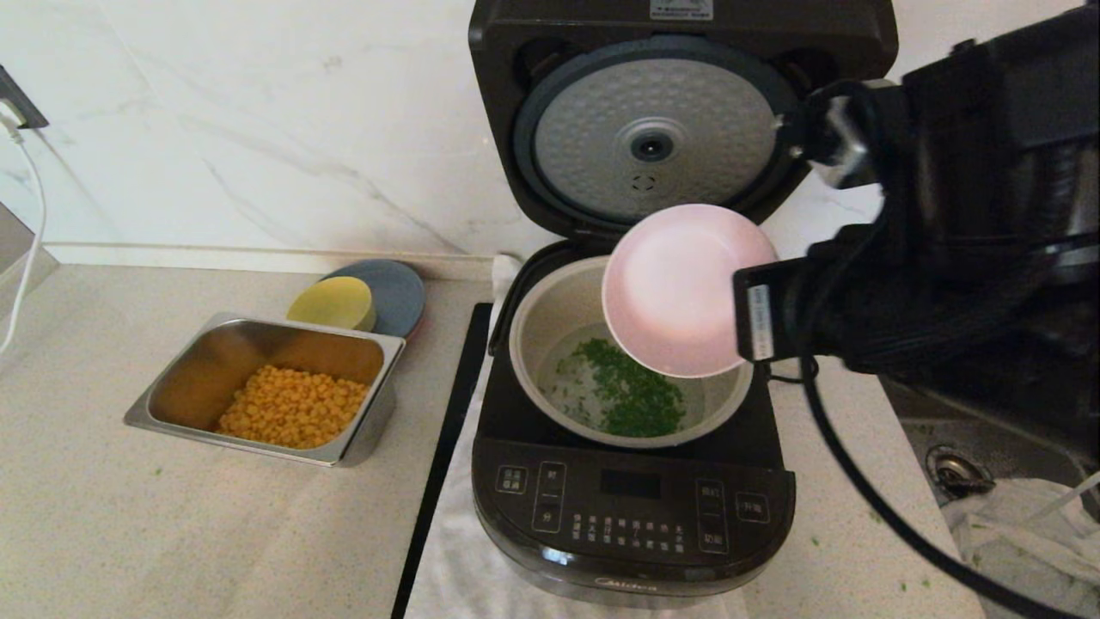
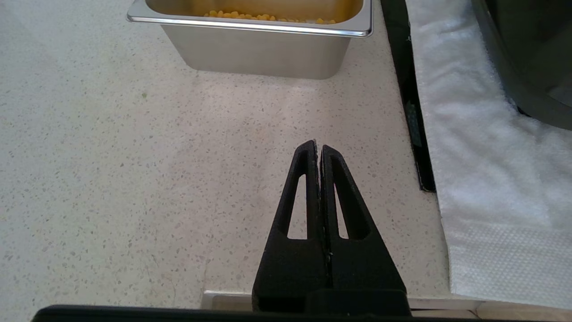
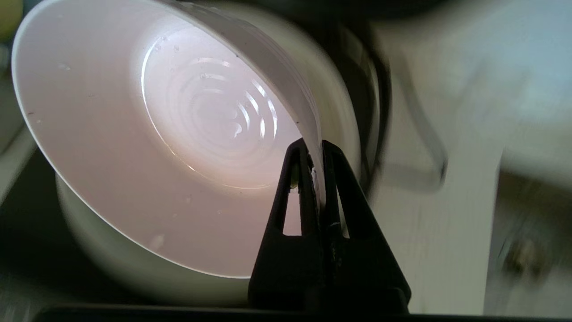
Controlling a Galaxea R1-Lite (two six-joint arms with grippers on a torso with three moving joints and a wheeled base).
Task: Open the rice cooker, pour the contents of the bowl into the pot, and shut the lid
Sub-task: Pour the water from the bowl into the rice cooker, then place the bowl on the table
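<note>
The speckled bench (image 1: 129,533) carries everything, with a white cloth (image 2: 491,179) spread under the rice cooker (image 1: 632,507), which stands at the middle with its button panel toward the robot. Its lid (image 1: 653,129) is swung fully up against the marble wall, dimpled silver underside facing forward. The right arm comes in from the right side, its right tool (image 3: 316,150) clamped tight on the rim of the bowl (image 1: 675,288) — one finger inside the wall, one outside. The pot (image 1: 550,318) sits in the cooker body, and the bowl hangs tipped over its far right edge, its pinkish inside turned toward the head camera and bare. The contents of the bowl (image 1: 632,391) — chopped green bits — lie on the pot's floor. Left of the cooker, well apart, stands a steel tray (image 1: 163,413) of corn kernels (image 1: 292,408); just behind it, a yellow dish (image 1: 331,303) rests on a grey plate (image 1: 400,292). The left tool (image 2: 318,154) hovers low over bare bench near the tray, fingers pressed together on nothing.
</note>
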